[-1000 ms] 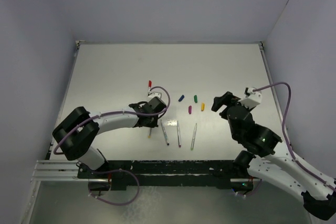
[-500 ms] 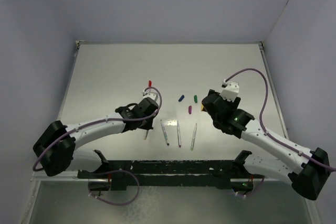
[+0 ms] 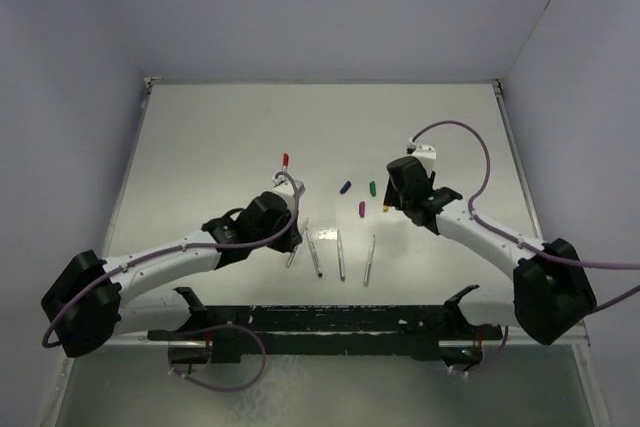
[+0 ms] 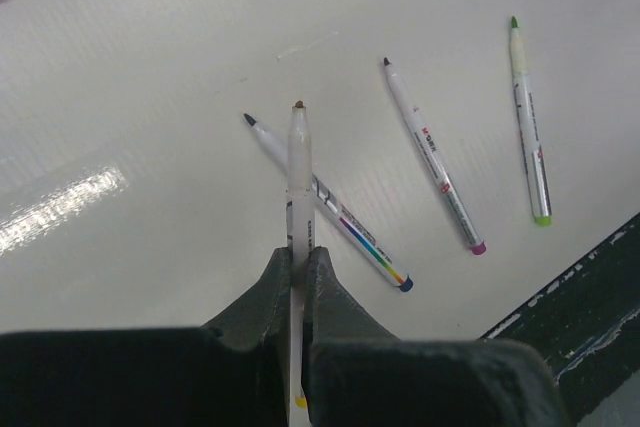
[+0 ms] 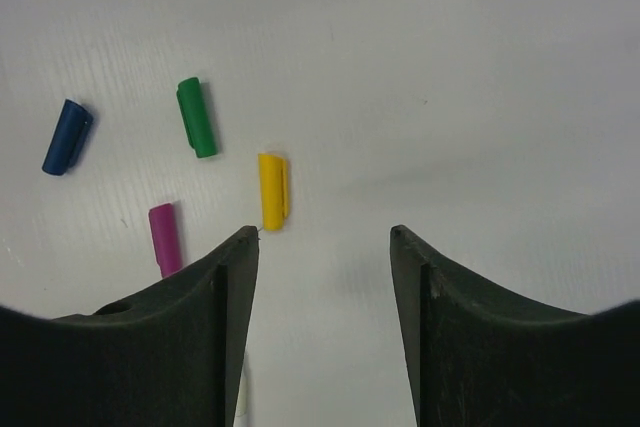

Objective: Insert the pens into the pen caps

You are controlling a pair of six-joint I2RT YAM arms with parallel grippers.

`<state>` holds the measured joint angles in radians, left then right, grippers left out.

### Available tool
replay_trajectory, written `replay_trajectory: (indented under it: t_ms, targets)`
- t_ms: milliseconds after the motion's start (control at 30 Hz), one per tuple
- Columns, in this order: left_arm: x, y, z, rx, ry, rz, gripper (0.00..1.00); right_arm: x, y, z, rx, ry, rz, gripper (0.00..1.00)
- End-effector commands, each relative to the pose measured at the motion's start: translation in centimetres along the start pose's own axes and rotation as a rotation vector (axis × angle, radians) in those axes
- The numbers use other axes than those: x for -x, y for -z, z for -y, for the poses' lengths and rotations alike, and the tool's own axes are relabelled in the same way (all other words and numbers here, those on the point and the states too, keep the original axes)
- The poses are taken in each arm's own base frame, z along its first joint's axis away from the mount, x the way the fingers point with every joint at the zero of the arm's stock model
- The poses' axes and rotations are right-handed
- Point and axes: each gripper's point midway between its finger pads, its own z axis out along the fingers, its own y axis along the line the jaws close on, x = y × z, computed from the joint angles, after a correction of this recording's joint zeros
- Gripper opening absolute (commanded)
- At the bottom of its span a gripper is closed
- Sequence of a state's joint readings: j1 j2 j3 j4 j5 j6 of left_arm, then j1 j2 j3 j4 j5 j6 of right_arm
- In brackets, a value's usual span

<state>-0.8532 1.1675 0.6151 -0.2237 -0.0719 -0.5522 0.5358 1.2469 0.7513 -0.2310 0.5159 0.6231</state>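
Observation:
My left gripper (image 4: 298, 257) is shut on a pale pen (image 4: 299, 172), whose tip points away from the wrist camera. Three more uncapped pens lie on the table: one with a blue end (image 4: 362, 243), one with a purple end (image 4: 432, 157) and one with a green tip (image 4: 528, 127). My right gripper (image 5: 322, 237) is open just above the table, with nothing between its fingers. The yellow cap (image 5: 272, 190) lies just beyond its left fingertip. Green (image 5: 197, 117), blue (image 5: 66, 137) and purple (image 5: 165, 239) caps lie further left. The red cap (image 3: 285, 159) is on another pen, beyond the left gripper (image 3: 284, 230).
The black rail (image 3: 320, 322) with the arm bases runs along the near edge. Low walls bound the white table (image 3: 220, 127) at the back and sides. The right arm's cable (image 3: 470, 147) loops above its wrist.
The right arm has swung in from the right to the caps, and its jaws have narrowed. The left gripper still holds its pen and has shifted only slightly.

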Motion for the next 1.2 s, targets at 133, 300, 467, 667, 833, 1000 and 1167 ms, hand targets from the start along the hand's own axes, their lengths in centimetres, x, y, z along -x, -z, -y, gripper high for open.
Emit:
replay_trajectory:
  t_ms: [133, 300, 467, 667, 833, 1000, 1167]
  targets:
    - [2.5, 0.1, 4.4, -0.238, -0.031, 0.119, 0.00, -0.4, -3.1, -3.5, 0.079, 0.085, -0.041, 0.51]
    - [2.5, 0.2, 4.3, -0.234, -0.036, 0.123, 0.00, -0.8, -4.3, -4.3, 0.090, 0.099, -0.052, 0.50]
    - [2.3, 0.1, 4.1, -0.227, -0.034, 0.118, 0.00, -1.1, -5.1, -5.2, 0.109, 0.109, -0.067, 0.50]
    - [2.0, -0.1, 4.0, -0.221, -0.026, 0.105, 0.00, -1.6, -6.0, -5.4, 0.097, 0.123, -0.087, 0.49]
    - [2.0, 0.0, 3.9, -0.218, -0.022, 0.109, 0.00, -2.3, -6.6, -5.0, 0.070, 0.129, -0.101, 0.48]
    - [1.9, 0.0, 3.7, -0.211, -0.019, 0.112, 0.00, -2.9, -7.1, -4.8, 0.051, 0.136, -0.112, 0.46]
    - [1.8, 0.0, 3.7, -0.211, -0.019, 0.110, 0.00, -3.8, -7.6, -4.7, 0.039, 0.130, -0.137, 0.42]
